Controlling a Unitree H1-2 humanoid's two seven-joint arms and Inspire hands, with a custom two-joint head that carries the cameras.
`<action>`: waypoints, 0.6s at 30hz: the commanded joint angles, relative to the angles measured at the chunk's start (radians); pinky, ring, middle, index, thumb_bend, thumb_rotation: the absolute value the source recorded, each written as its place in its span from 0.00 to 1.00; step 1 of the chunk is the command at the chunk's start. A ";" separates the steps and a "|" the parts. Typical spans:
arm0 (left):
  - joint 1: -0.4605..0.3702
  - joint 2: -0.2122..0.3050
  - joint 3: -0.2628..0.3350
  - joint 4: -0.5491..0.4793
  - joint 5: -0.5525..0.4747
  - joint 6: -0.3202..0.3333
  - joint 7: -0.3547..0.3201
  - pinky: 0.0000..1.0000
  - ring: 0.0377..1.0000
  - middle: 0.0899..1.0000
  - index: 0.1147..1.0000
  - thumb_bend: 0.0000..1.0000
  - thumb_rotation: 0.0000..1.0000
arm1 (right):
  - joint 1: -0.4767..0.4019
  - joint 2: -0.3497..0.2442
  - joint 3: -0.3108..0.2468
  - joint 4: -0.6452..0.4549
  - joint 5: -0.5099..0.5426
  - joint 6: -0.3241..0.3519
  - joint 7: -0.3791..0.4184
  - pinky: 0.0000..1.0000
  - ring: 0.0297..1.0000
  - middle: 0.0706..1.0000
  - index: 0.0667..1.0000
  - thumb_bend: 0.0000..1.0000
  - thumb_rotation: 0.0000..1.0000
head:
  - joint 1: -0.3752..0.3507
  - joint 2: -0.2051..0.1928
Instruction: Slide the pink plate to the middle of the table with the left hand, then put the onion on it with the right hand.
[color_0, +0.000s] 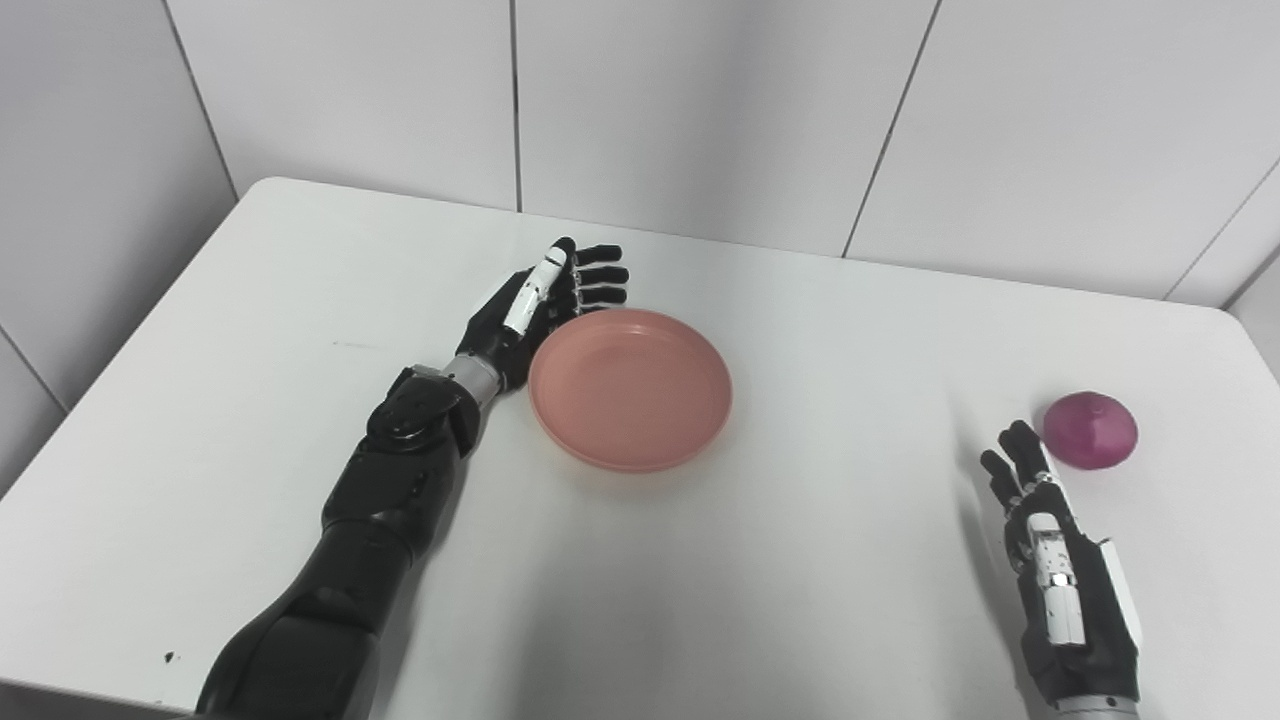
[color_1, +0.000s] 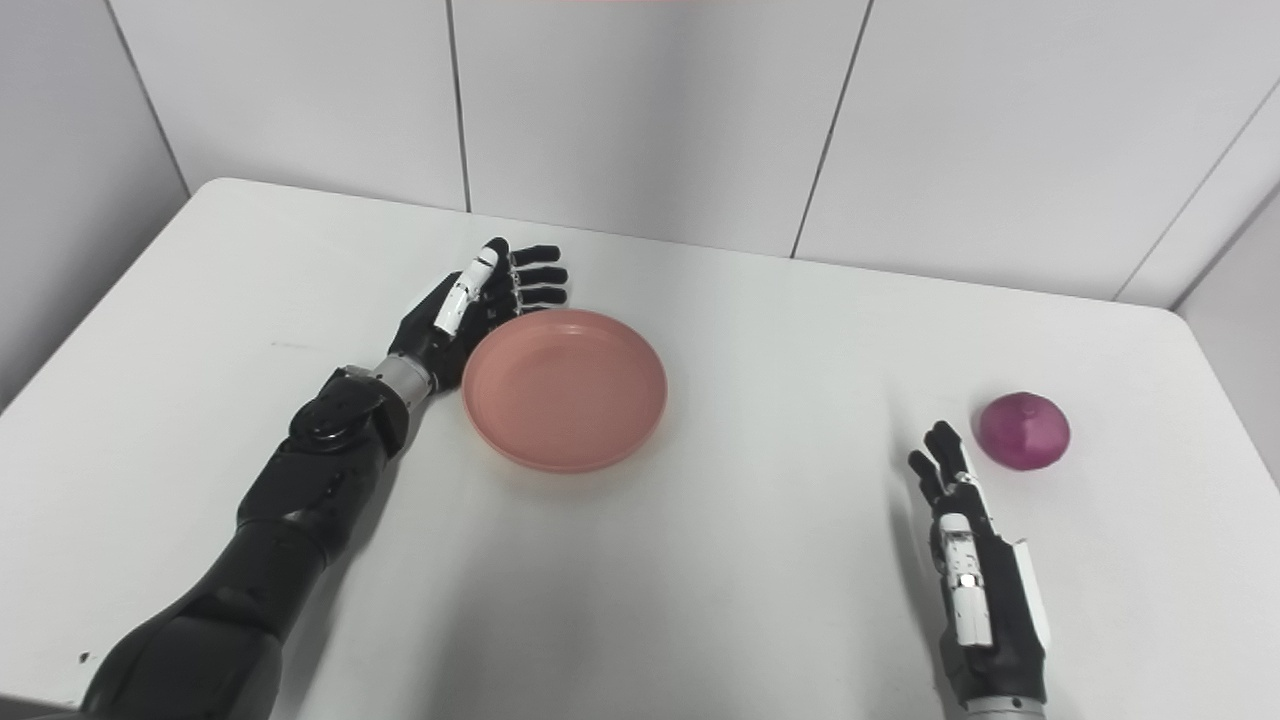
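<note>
Nearest, the right hand (color_0: 1060, 580) rests low on the white table (color_0: 850, 560), fingers straight and apart, holding nothing. Just beyond its fingertips lies the purple onion (color_0: 1090, 429), not touched. Farther, near the table middle, sits the pink plate (color_0: 630, 388). The left hand (color_0: 545, 300), open, touches its far-left rim.

Bright, even light from overhead; both views sharp.
The white table (color_0: 800, 600) looks slightly washed out, with soft grey shadows beside the left arm (color_0: 380, 520) and the right hand (color_0: 1065, 590), and a faint one under the plate (color_0: 630, 388). No strong glare or blur.
</note>
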 joint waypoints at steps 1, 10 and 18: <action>-0.008 -0.014 -0.011 -0.035 0.000 0.011 -0.001 0.69 0.72 0.72 0.69 0.38 1.00 | 0.015 0.037 0.025 0.061 0.011 -0.010 -0.003 1.00 0.96 0.98 0.98 0.21 1.00 | -0.009 0.000; 0.001 -0.031 -0.032 -0.041 0.017 -0.005 0.001 0.68 0.71 0.72 0.69 0.38 1.00 | 0.016 0.044 0.029 0.054 -0.011 0.006 -0.016 1.00 0.96 0.97 0.97 0.22 1.00 | -0.034 0.003; 0.013 -0.041 -0.047 -0.052 0.022 -0.010 0.007 0.70 0.72 0.73 0.70 0.42 1.00 | 0.014 0.046 0.032 0.055 -0.003 0.011 -0.012 1.00 0.97 0.98 0.98 0.23 1.00 | -0.050 0.005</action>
